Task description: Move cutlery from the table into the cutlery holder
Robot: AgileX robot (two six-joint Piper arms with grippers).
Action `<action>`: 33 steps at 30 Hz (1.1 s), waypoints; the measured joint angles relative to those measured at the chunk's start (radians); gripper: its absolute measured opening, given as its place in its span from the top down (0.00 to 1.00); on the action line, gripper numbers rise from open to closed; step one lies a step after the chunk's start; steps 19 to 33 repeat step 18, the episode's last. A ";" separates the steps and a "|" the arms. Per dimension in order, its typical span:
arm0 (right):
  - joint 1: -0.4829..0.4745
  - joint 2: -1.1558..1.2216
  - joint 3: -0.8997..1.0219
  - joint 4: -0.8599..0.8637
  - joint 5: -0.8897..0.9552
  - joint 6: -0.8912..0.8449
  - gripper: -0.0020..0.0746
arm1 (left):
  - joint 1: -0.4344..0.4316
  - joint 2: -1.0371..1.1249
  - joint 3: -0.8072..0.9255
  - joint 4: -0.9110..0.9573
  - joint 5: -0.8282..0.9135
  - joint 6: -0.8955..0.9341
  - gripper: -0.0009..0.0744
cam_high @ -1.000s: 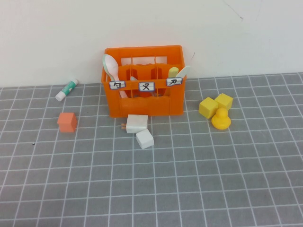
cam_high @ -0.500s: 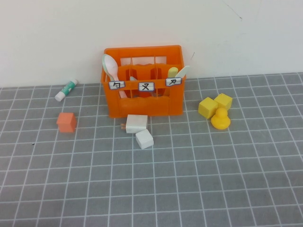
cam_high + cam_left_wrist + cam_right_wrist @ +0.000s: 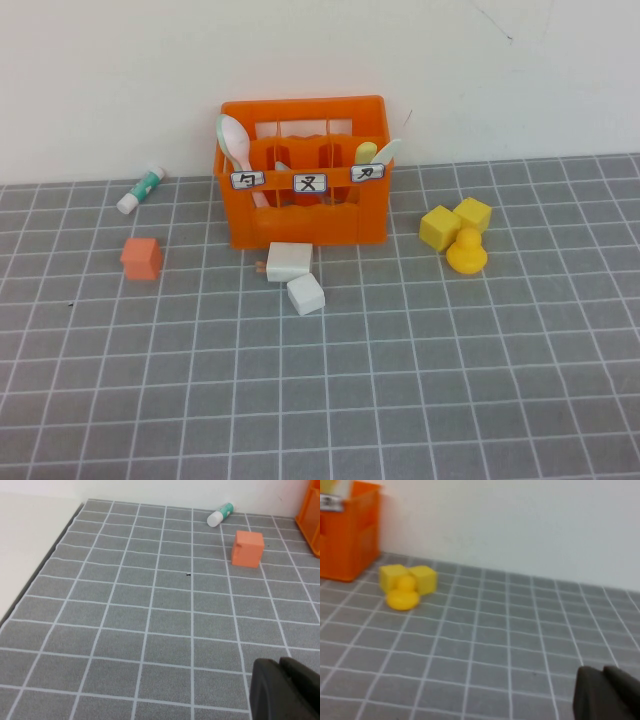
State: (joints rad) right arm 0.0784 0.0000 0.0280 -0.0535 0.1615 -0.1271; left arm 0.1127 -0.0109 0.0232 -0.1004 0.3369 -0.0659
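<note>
The orange cutlery holder [image 3: 300, 215] stands at the back of the tiled table [image 3: 400, 380], against the wall. The pink spoon [image 3: 236, 142] and the mint-green spoon [image 3: 220, 128] stand in its left compartment. The yellow knife [image 3: 366, 151] and the white knife [image 3: 386, 150] stand in its right compartment. A pale tip [image 3: 283, 166] shows in the middle compartment. No cutlery lies on the table. Neither gripper shows in the high view. My left gripper [image 3: 280, 664] is shut and empty, low over bare tiles. My right gripper [image 3: 603, 671] is shut and empty too.
Two white blocks [image 3: 289, 260] [image 3: 305, 294] lie just before the holder. A small orange cube [image 3: 141, 257] and a white-and-green tube [image 3: 140, 189] lie to its left. Two yellow blocks [image 3: 440, 227] and a yellow duck [image 3: 466, 250] lie to its right.
</note>
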 joint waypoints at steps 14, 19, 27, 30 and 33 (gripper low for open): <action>-0.081 -0.013 -0.002 -0.130 0.178 0.312 0.95 | 0.000 0.000 0.000 0.000 0.000 0.000 0.99; -0.081 -0.013 -0.002 -0.132 0.178 0.292 0.95 | 0.000 0.000 0.000 0.000 0.000 0.000 0.99; -0.081 -0.013 -0.002 -0.132 0.178 0.292 0.95 | 0.000 0.000 0.000 0.000 0.000 0.000 0.99; -0.081 -0.013 -0.002 -0.132 0.178 0.292 0.95 | 0.000 0.000 0.000 0.000 0.000 0.000 0.99; -0.081 -0.013 -0.002 -0.132 0.178 0.292 0.95 | 0.000 0.000 0.000 0.000 0.000 0.000 0.99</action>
